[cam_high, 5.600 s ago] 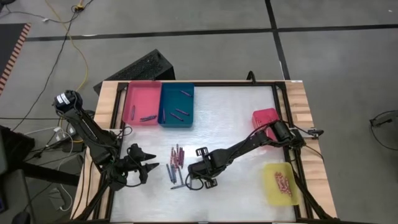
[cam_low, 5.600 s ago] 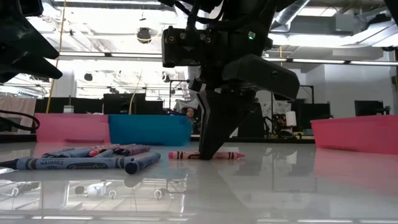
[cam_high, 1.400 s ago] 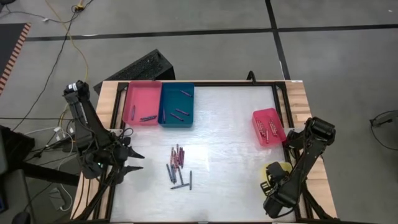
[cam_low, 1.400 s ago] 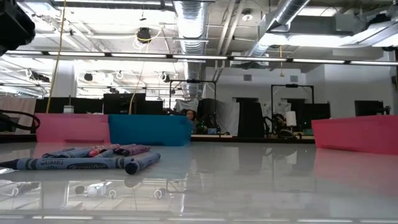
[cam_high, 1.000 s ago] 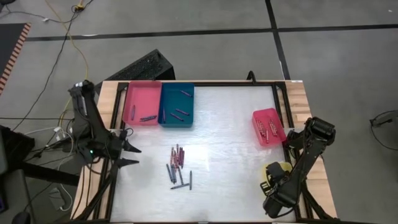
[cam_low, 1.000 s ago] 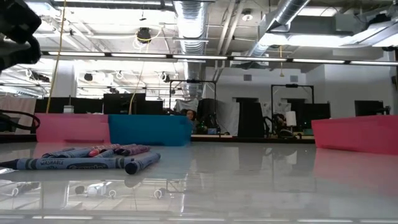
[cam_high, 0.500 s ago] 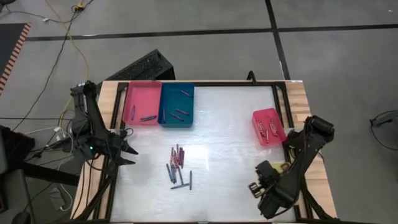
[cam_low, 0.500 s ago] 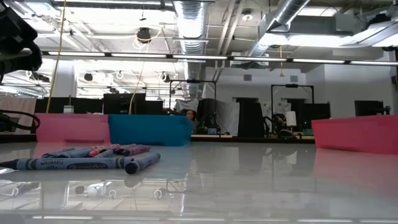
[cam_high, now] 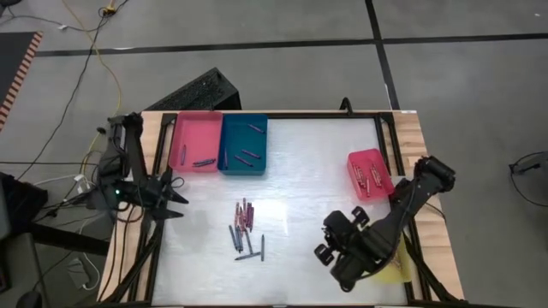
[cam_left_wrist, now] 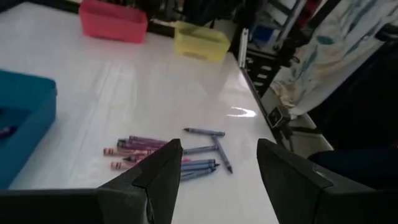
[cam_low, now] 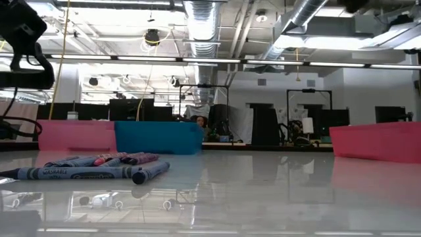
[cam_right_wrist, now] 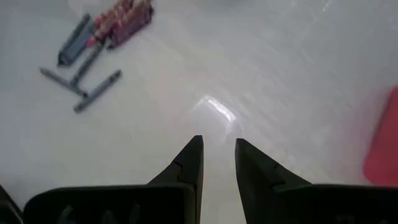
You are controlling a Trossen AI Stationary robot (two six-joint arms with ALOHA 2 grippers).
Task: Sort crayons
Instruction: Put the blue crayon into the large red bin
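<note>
The loose crayons (cam_high: 245, 229) lie in a small heap on the white table, left of centre; they also show in the low view (cam_low: 92, 168). They are pink-red, purple and grey-blue sticks. A few grey-blue ones (cam_left_wrist: 208, 146) lie apart at the heap's near side. My left gripper (cam_high: 177, 198) hangs open at the table's left edge, pointing at the heap, with nothing between its fingers (cam_left_wrist: 165, 165). My right gripper (cam_high: 324, 242) hovers above the table's near right part. Its fingers (cam_right_wrist: 194, 155) are a narrow gap apart, with only bare table between them.
A pink tray (cam_high: 195, 120) and a blue tray (cam_high: 244, 169) stand at the far left, each with a few crayons in it. A red tray (cam_high: 368, 156) with several crayons stands at the right edge. My right arm mostly hides a yellow tray (cam_high: 398, 272) at the near right.
My right gripper has risen from over the yellow tray and swung toward the table's left, turning to face the crayon heap. My left gripper has drifted a little toward the far edge. The crayons have not moved.
</note>
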